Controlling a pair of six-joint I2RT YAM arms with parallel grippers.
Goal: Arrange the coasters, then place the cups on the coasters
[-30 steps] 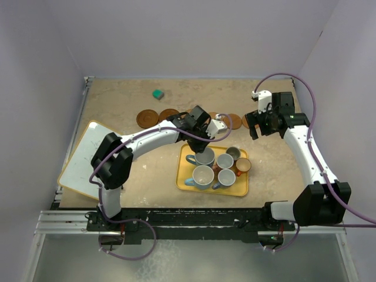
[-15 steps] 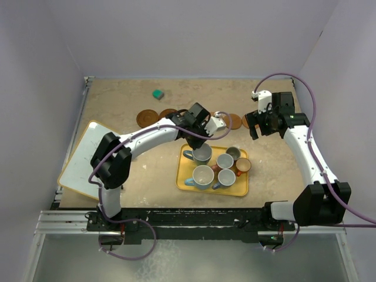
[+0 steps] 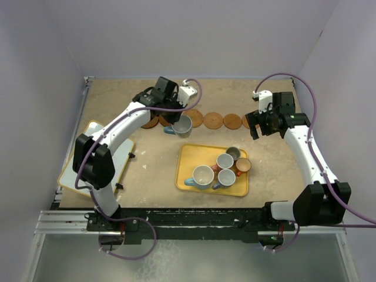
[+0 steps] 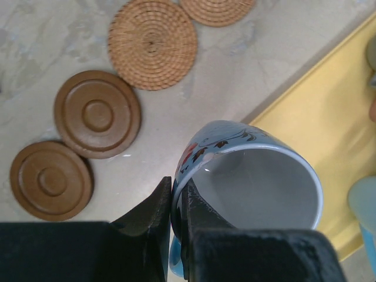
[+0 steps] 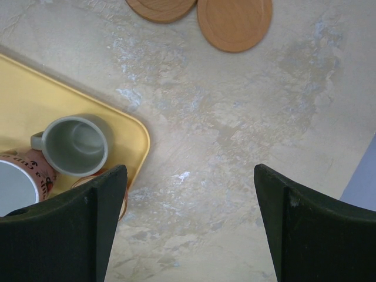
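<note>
Coasters [image 3: 213, 120] sit in a row on the counter [image 3: 264, 164] behind the yellow tray [image 3: 187, 176]. Left tool [image 4: 177, 188] pinches the blue mug [image 4: 252, 194] by its rim just beside that row, probably so it goes down upright. Right tool [image 5: 188, 223] gapes wide, holding nothing.

A blue mug [image 4: 254, 183], perhaps floral; yellow tray [image 4: 330, 130].

Left pincer [image 4: 177, 191]: jaws clamped on rim of blue cup [image 4: 258, 188]; white inside, floral print outside.
Dark brown coaster [image 4: 51, 181]: left of pincer.
Second dark brown coaster [image 4: 97, 114]: ahead-left, just beside first.
Woven coaster [image 4: 152, 43]: ahead.
Second woven coaster [image 4: 217, 9]: farther ahead, cut off.
Yellow tray [image 4: 329, 129]: right.
Beige desk [image 4: 41, 53] beneath.
</note>
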